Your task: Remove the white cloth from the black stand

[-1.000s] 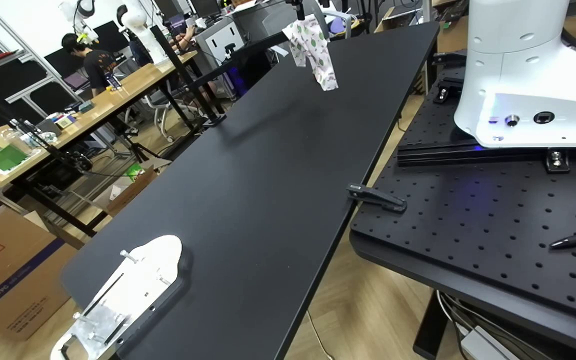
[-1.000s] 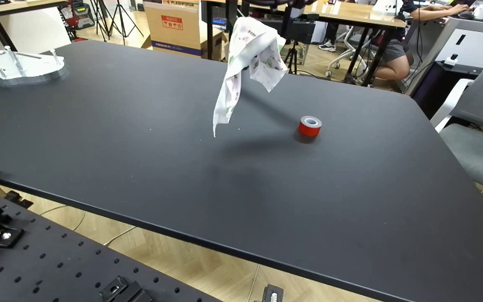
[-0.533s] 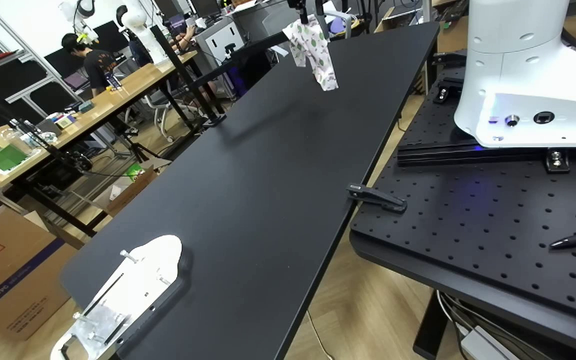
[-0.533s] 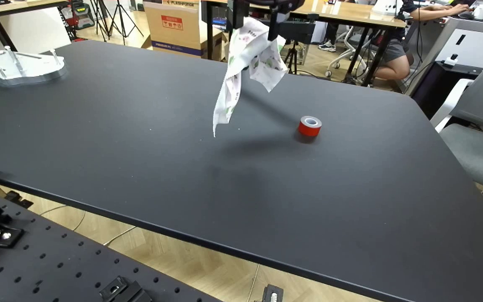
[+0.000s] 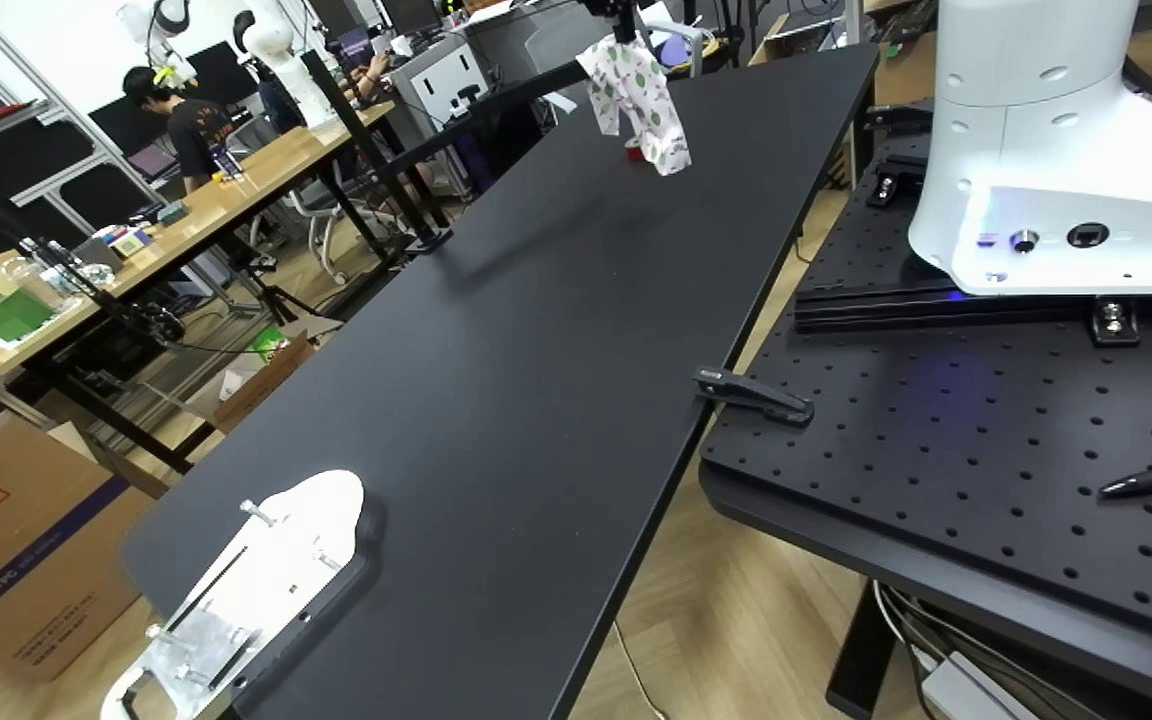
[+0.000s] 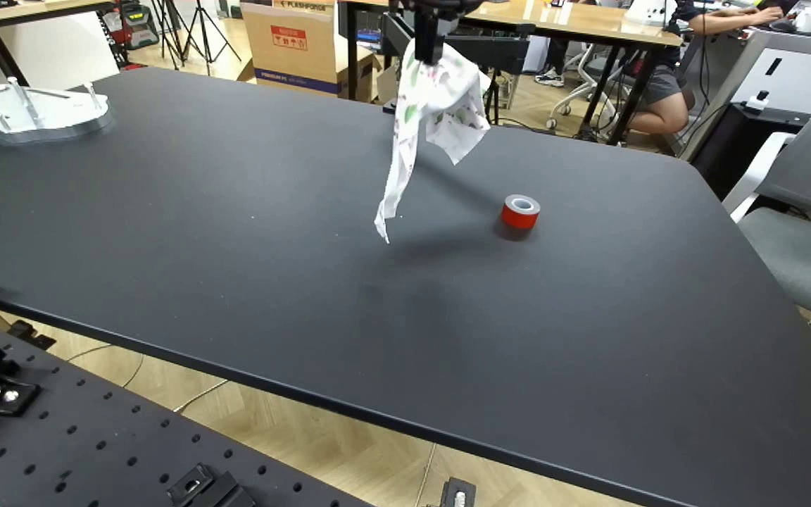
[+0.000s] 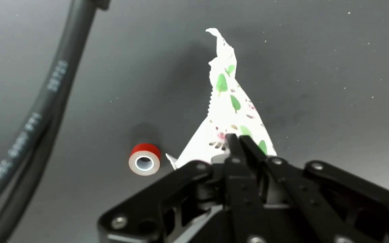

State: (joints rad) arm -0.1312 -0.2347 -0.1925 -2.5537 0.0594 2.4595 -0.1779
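Pincer [image 7: 238,137]: narrow, jaws together, seemingly holding the upper part of the cloth [image 7: 225,111]; the bite itself is hidden.
Cloth: hangs limp below the pincer in folds, its long end apparently off the table [image 6: 272,317].
Stand [image 5: 511,98]: its bar reaches to the cloth, near the pincer; whether a fold lies over it, I cannot tell.
Fold: if one is hooked there, lifting too little or pulling crosswise could drag the stand along with the pincer, or tip it.
Thin fabric: a small pinch may let it slide from the pincer, should the bar hold it back.
Jaws: parting them this near the bar could let the cloth drop across it.
Tape [image 6: 518,220]: on the table, below the pincer and to one side; a low swing could brush the long end into it and nudge it.
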